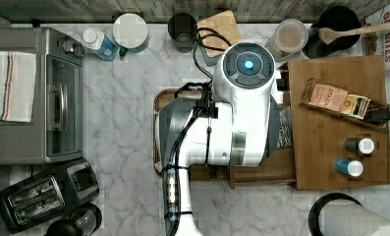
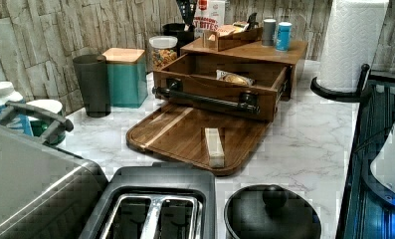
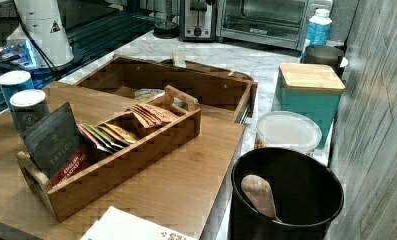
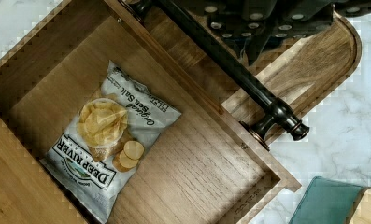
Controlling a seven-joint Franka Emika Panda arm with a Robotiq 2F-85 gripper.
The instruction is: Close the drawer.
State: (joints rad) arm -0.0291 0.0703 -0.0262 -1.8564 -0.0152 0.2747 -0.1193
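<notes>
In the top view, going left to right, a silver toaster oven (image 1: 40,98) and a black two-slot toaster (image 1: 47,194) sit at the left edge of the white marble table (image 1: 124,128). Next comes the dark rounded-corner wooden serving tray (image 1: 157,137), then the white robot arm (image 1: 217,132), then the bamboo-coloured box cabinet (image 1: 340,147).

The medium-brown wooden drawer (image 2: 220,89) stands pulled out of the cabinet, open. Its front overhangs the serving tray's far part. In the top view it slides out toward the top view's left; its long axis runs across that slide, along the front panel. A dark metal bar handle (image 2: 207,99) runs the length of the front panel. In the left view the front panel faces the camera. Inside the drawer lies a grey bag of potato chips (image 4: 103,144), flat on the floor of the drawer.

The arm reaches in from the top view's bottom edge and bends over the drawer, its wrist turned downward. In the wrist view the dark pincer (image 4: 262,28) hangs above the bar handle, over the tray side of the front panel; whether its fingers are parted or together, I cannot tell.

On the cabinet top stand a slatted wooden caddy of tea packets (image 3: 111,150) and two small capped cans (image 3: 21,100).
</notes>
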